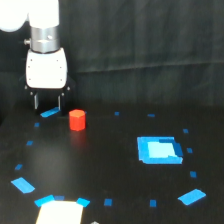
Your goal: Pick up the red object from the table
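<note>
Gripper (47, 104) is hanging over the table's (110, 165) far left part with its two thin dark fingers (36, 102) standing apart, holding nothing and touching nothing; a blue tape strip (49, 113) is showing just below the fingertips. The red object (77, 120), a squat matte cylinder-like block, is sitting upright on the table just to the exterior view's right of the gripper, clear of the fingers. Gripper body is glossy white and rounded under a metallic cuff; the arm above is getting cut off by the top edge. The table is flat black, dotted with small blue marks, with a big blue patch (159, 150) lying toward its right side. A white shape (59, 212) at the near edge is blown out, hard to identify.
</note>
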